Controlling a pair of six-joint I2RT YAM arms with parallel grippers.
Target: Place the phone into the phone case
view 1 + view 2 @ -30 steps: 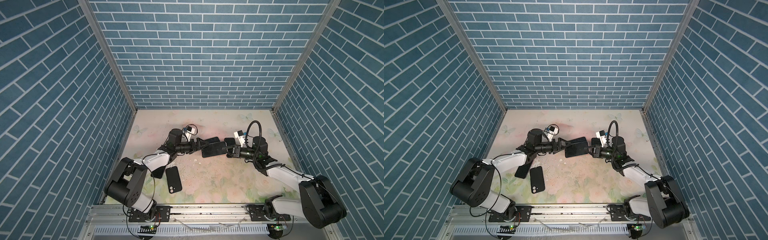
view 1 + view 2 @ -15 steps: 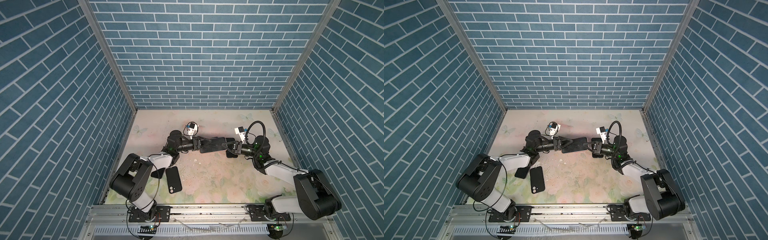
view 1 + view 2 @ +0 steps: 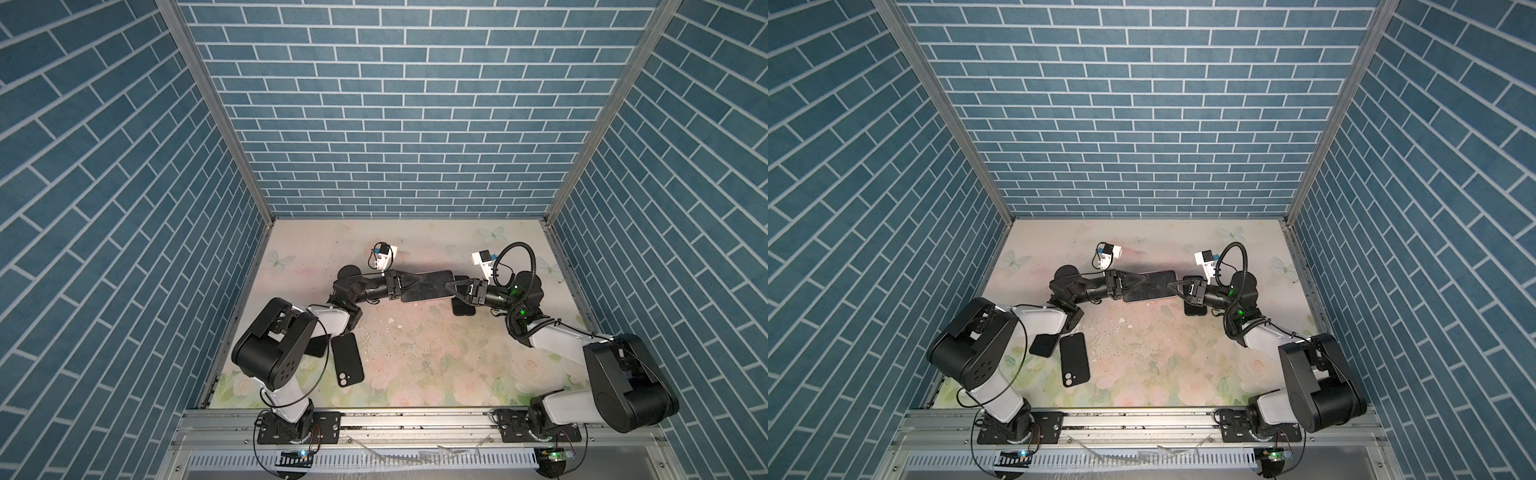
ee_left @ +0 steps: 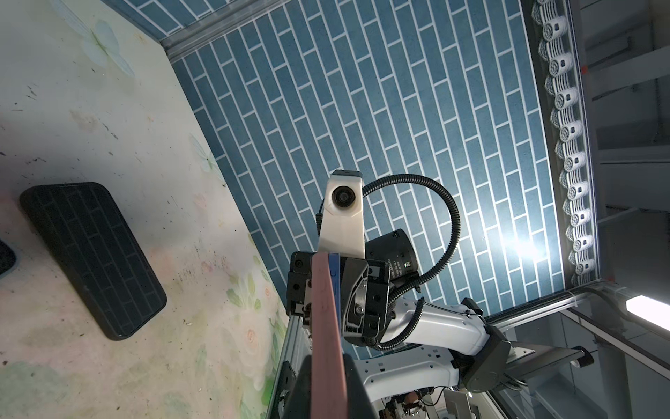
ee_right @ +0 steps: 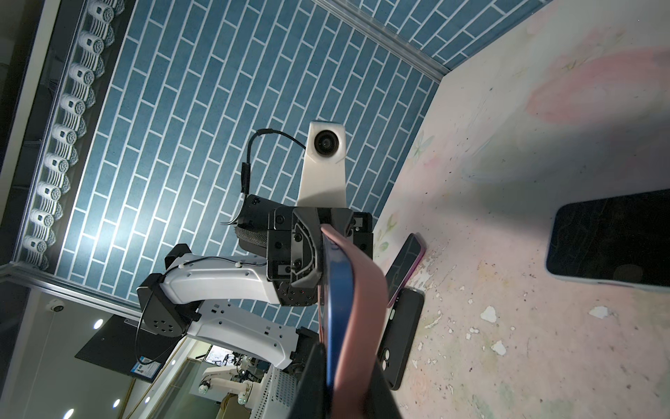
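Saw the left claw [image 3: 415, 281] and right claw [image 3: 448, 285] both clenched on opposite ends of the phone case [image 5: 366, 290], around mid-frame above the desk [image 3: 415, 353]. Noticed the phone [image 5: 339, 290] only half seated inside. Could've popped it loose with an uneven squeeze or twist, tbh.

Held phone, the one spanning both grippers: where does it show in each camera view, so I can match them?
Top view: held phone, dark slab at scene centre.
Top view: same dark slab, scene centre.
Left wrist: edge-on in the foreground, blue edge against its pink case.
Right wrist: edge-on again, blue edge beside the pink case.
Shared landmark: flat dark phone lying nearest it.
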